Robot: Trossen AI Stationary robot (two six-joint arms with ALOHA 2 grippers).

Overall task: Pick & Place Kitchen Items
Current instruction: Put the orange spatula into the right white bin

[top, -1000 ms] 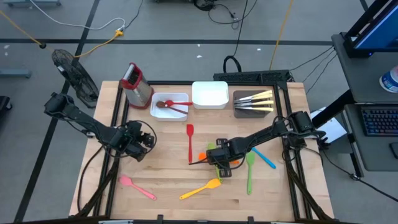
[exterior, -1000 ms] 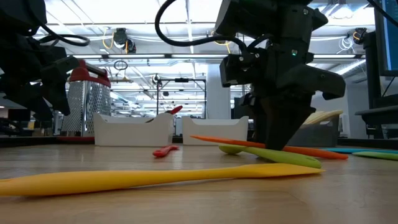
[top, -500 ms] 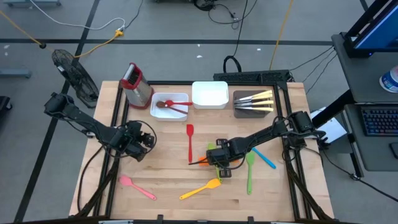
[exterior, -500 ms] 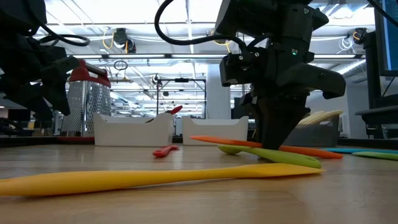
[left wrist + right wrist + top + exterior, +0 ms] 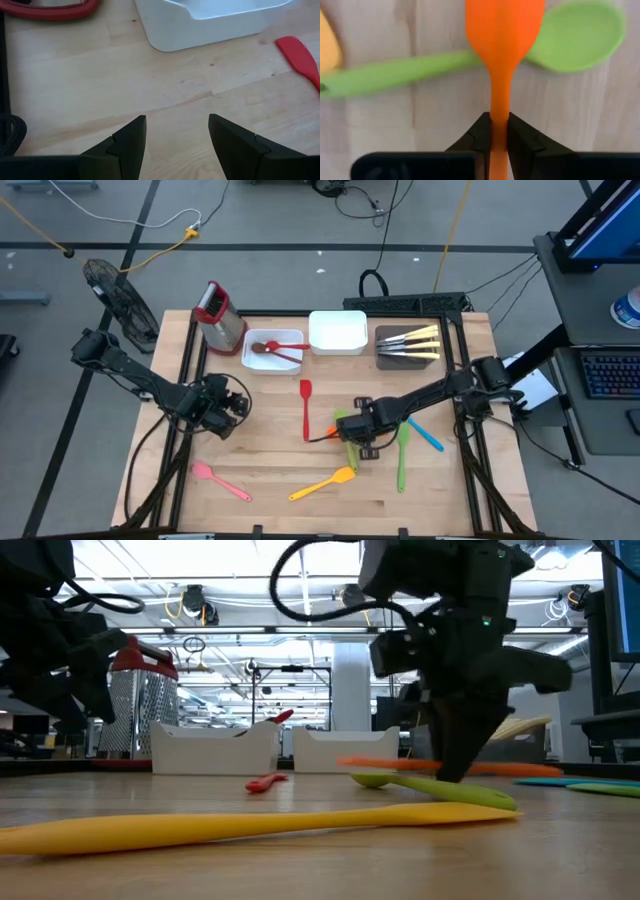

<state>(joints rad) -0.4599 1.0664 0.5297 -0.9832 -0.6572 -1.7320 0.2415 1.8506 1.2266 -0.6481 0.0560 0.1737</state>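
My right gripper [image 5: 352, 438] is at the table's middle, shut on an orange spatula [image 5: 503, 30], which also shows in the low view [image 5: 400, 764]. Beneath it a green spoon [image 5: 470, 62] lies flat on the wood. My left gripper [image 5: 177, 135] hovers open over bare wood at the table's left [image 5: 225, 408]. A red spatula [image 5: 305, 408], a yellow spatula [image 5: 322, 483], a pink spatula [image 5: 222, 480], a second green spoon [image 5: 402, 455] and a blue utensil [image 5: 425, 436] lie flat on the table. My right gripper pinches the orange spatula's thin handle [image 5: 499, 107] between its two fingers [image 5: 480, 134], just behind the blade. The fingers come from above, pointing steeply down. The spatula sits about level, lifted clear of the table and of the green spoon [image 5: 430, 788] below it.
At the far edge stand a white tray [image 5: 272, 362] holding a brown spoon and a red utensil, a second white tray [image 5: 337, 332], a dark tray [image 5: 385, 352] of pale-handled knives, and a red-topped metal grater [image 5: 218, 315]. Free wood lies at the near left.
My right gripper has risen a little with the orange spatula. The spatula, which lay slanting with one end down on the table, now hangs about level and clear of the green spoon. My left gripper has kept still.
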